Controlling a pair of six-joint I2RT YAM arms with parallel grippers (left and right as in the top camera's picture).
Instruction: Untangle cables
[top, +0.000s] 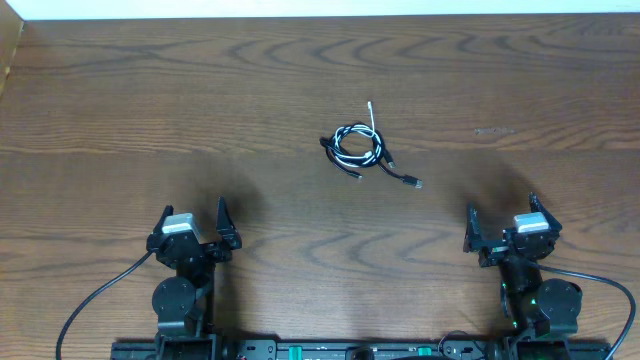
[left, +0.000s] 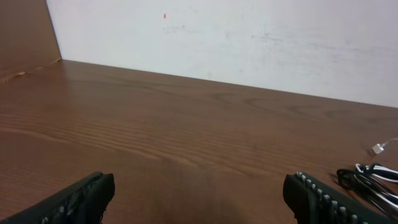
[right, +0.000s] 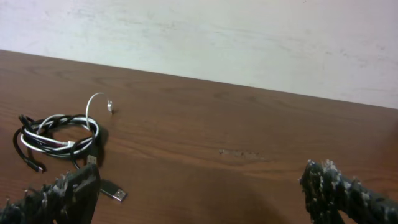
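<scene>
Both arms are parked at the near edge of the table (top: 120, 100), holding nothing. The left gripper (top: 193, 210) has its fingers spread wide, and the right gripper (top: 502, 207) is the same. The black cable (top: 400, 174) and white cable (top: 371, 115) lie wound together in one small coil, out ahead of both grippers, roughly between them and well apart from either.
</scene>
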